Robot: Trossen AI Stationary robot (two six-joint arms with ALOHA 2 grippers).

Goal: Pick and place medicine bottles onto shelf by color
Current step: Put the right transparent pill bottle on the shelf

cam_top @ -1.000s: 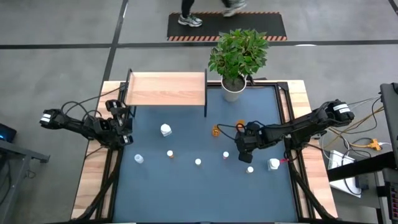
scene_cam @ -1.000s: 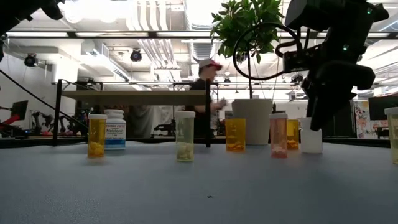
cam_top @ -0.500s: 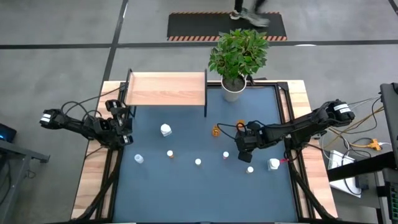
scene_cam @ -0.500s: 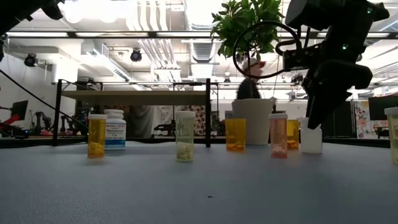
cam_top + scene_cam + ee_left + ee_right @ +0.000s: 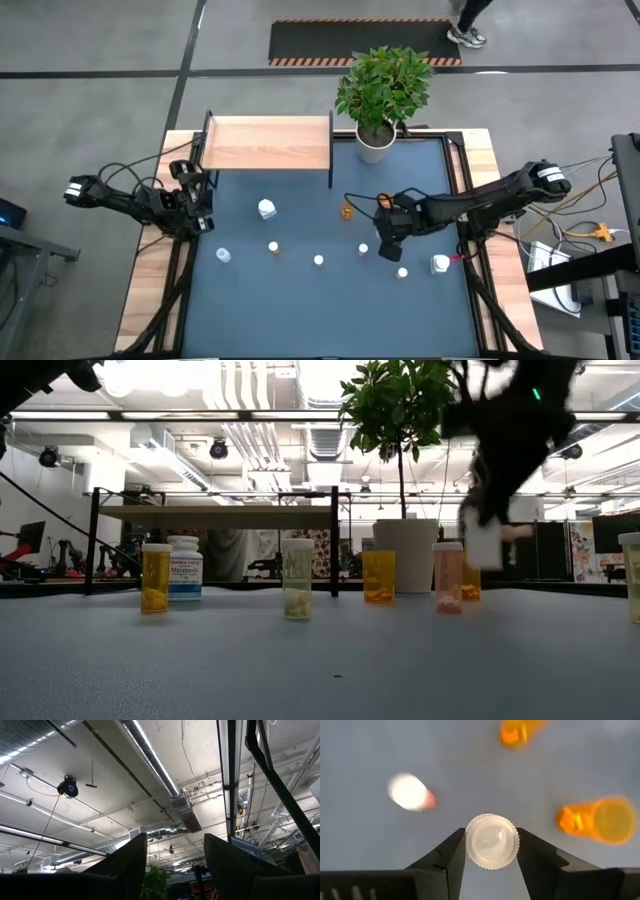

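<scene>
Shelf [image 5: 268, 142] lies far-left of the right gripper [image 5: 389, 237], whose jaws pinch a white bottle [image 5: 492, 841] upright (left gripper [image 5: 196, 200] parked, jaws spread).

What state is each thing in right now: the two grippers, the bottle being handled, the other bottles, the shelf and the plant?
right gripper: shut on white bottle, above the table's right half.
white bottle: held by its cap, lifted clear of the table.
left gripper: open, empty, parked at the table's left edge.
other bottles: upright on the table.
shelf: bare board, no bottles on it.
plant: upright in its pot, at the table's far edge.
</scene>
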